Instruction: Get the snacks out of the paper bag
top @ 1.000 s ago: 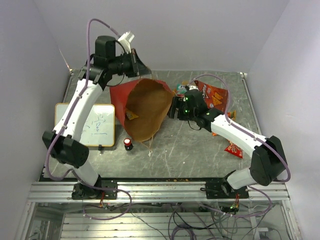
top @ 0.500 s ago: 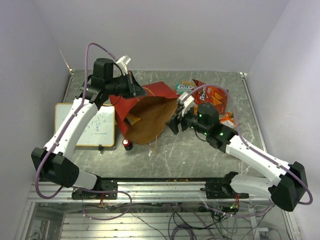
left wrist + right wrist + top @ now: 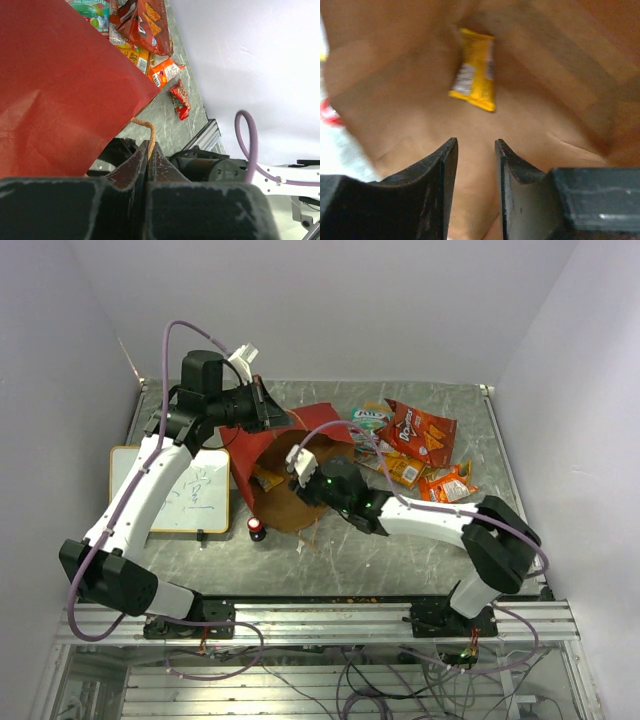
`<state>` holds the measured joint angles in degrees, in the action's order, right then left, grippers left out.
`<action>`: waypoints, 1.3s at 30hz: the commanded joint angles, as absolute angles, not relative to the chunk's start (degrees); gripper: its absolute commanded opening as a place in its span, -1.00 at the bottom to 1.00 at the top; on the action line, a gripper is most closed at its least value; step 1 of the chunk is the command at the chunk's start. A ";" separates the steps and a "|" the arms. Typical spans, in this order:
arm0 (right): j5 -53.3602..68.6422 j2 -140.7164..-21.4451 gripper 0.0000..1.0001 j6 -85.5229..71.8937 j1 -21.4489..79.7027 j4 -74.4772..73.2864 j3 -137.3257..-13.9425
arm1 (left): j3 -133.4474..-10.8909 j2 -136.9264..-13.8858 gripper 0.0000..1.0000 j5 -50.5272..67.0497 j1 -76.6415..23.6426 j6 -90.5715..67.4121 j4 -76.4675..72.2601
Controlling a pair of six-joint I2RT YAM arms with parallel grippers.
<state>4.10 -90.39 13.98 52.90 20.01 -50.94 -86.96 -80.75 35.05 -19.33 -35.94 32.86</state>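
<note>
Bag [image 3: 60, 90]: reached inside with right pincer [image 3: 475, 143], narrowed yet apart and empty, short of yellow packet [image 3: 475, 75]; kept cord [image 3: 150, 127] clamped in left pincer [image 3: 148, 146].

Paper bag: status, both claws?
Left claw shut on paper bag cord handle. Right claw open, empty, inside the bag. Yellow packet just ahead, nothing between.

Paper bag [image 3: 560, 75] gapes (packet [image 3: 475, 70] ahead).
</note>
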 commanded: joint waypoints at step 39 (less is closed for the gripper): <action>-5.56 -121.34 0.88 3.20 53.19 59.07 -61.18 | -86.63 -81.74 -0.86 42.97 -15.03 -41.90 30.83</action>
